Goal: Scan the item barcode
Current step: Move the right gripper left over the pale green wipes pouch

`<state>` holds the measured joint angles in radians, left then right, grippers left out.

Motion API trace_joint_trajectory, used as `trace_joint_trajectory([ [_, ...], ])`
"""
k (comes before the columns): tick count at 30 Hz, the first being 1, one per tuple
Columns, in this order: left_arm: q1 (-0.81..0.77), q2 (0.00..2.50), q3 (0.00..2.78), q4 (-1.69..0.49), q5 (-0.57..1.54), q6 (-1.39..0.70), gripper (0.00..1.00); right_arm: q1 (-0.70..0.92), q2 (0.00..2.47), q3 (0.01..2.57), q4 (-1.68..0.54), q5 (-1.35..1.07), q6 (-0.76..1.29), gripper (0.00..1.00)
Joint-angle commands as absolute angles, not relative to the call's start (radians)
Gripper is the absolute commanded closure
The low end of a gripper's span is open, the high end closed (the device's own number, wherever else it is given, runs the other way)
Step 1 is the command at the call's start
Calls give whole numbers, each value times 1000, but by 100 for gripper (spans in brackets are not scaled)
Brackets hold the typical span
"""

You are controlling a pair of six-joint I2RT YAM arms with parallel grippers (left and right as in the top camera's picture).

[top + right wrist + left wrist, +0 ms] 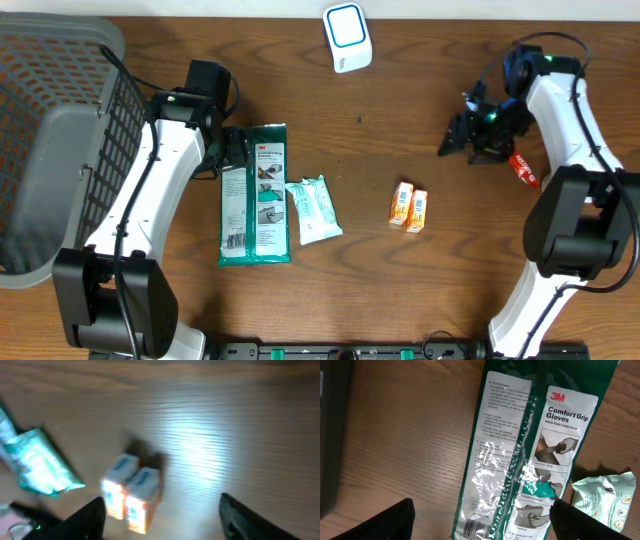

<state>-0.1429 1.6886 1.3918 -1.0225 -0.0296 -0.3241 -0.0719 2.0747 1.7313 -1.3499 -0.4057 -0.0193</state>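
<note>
Flat, glossy green plastic glove pack (255, 195) lies directly beneath the left gripper's (482, 522) spread jaws. Two small orange cardboard boxes (131, 500) rest side by side on the wood-grain table (225, 435), just ahead of the right gripper's (162, 517) spread, empty jaws.

Overhead view is evenly and brightly lit, sharp except for the blurred right gripper; shadows are kept short and soft. Left wrist view is sharp; glare is caught on the clear film of the glove packet (520, 475). Right wrist view is smeared by motion blur: a white sheen is thrown across the tabletop (200, 450), and the orange boxes (132, 492) are rendered soft-edged.
</note>
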Motion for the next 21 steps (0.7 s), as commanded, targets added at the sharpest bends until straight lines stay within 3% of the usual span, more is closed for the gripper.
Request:
trace_joint_trajectory([
  [1, -141, 1685, 1406, -1028, -38, -323, 13, -21, 2066, 1732, -1336, -516, -39, 27],
  [13, -141, 1685, 1406, -1028, -38, -323, 13, 293, 2067, 1683, -961, -527, 91, 23],
  [19, -141, 1685, 1406, -1028, -38, -323, 13, 541, 2079, 1634, -785, -258, 193, 16],
  [21, -141, 1685, 1406, -1028, -38, -323, 13, 593, 2091, 1616, -755, -215, 235, 18],
])
